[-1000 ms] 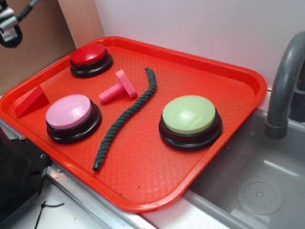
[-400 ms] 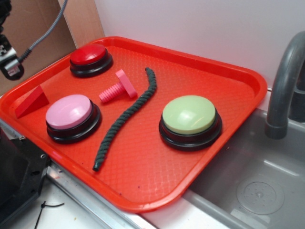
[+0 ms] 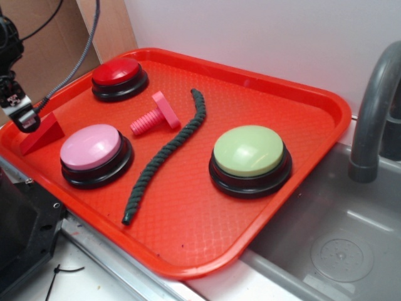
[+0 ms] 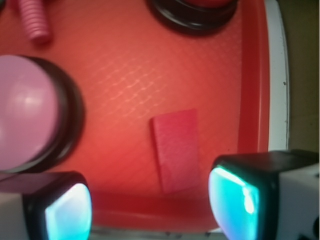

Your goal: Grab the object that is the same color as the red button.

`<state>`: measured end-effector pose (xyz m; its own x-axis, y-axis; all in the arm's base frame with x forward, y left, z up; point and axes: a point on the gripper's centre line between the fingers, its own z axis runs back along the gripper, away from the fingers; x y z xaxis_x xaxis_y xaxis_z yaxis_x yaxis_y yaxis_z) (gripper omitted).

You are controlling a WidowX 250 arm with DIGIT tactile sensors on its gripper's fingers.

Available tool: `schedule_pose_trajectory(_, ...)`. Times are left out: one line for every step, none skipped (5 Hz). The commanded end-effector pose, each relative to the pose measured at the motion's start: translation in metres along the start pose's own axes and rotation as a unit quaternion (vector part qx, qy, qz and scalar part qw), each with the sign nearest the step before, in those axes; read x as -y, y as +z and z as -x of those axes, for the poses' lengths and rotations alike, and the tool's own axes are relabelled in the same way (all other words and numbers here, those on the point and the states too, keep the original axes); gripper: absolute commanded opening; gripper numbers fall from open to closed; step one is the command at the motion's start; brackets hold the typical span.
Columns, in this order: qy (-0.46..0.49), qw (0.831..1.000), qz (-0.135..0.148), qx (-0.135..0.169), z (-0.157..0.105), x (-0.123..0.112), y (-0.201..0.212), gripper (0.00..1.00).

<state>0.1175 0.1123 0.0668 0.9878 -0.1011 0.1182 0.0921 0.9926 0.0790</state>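
The small red wedge block [image 3: 41, 133] lies at the left corner of the red tray [image 3: 263, 94]. From the wrist it is a red rectangle [image 4: 176, 150], just ahead of the gap between my jaws. My gripper [image 3: 24, 118] hangs open right above the wedge's left end; in the wrist view the gripper [image 4: 150, 207] holds nothing, its teal pads wide apart. The red button [image 3: 117, 73] sits at the tray's far left corner, and its black base [image 4: 192, 15] shows at the wrist view's top edge.
A pink button [image 3: 91, 148] stands right of the wedge. A pink screw toy [image 3: 155, 115], a dark rope [image 3: 166, 152] and a pale green button [image 3: 249, 152] lie further right. The tray's raised rim [image 4: 252, 80] borders the wedge. A sink with grey tap [image 3: 369, 113] is at right.
My gripper has come down and slightly right from the upper left corner, ending just over the wedge. Nothing on the tray has moved.
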Motion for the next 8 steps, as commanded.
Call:
schedule_pose_trajectory(0.002, 1.0, -0.024, -0.009, -0.001, -0.022, -0.024, 1.0)
schedule_pose_trajectory(-0.015, 1.0, -0.019, -0.015, -0.007, -0.021, -0.039, 1.0)
schedule_pose_trajectory(-0.025, 0.999, -0.013, -0.02, -0.012, -0.017, -0.048, 1.0)
schedule_pose_trajectory(-0.025, 0.999, -0.019, -0.041, -0.016, -0.012, -0.057, 0.32)
schedule_pose_trajectory(-0.029, 0.999, -0.018, -0.034, -0.015, -0.013, -0.055, 0.0)
schedule_pose_trajectory(-0.024, 0.999, -0.02, -0.038, -0.016, -0.014, -0.052, 0.0)
schedule_pose_trajectory(0.02, 0.999, 0.003, -0.043, -0.021, -0.012, -0.036, 0.0)
schedule_pose_trajectory(0.082, 0.995, 0.025, -0.053, -0.038, -0.001, -0.004, 0.0)
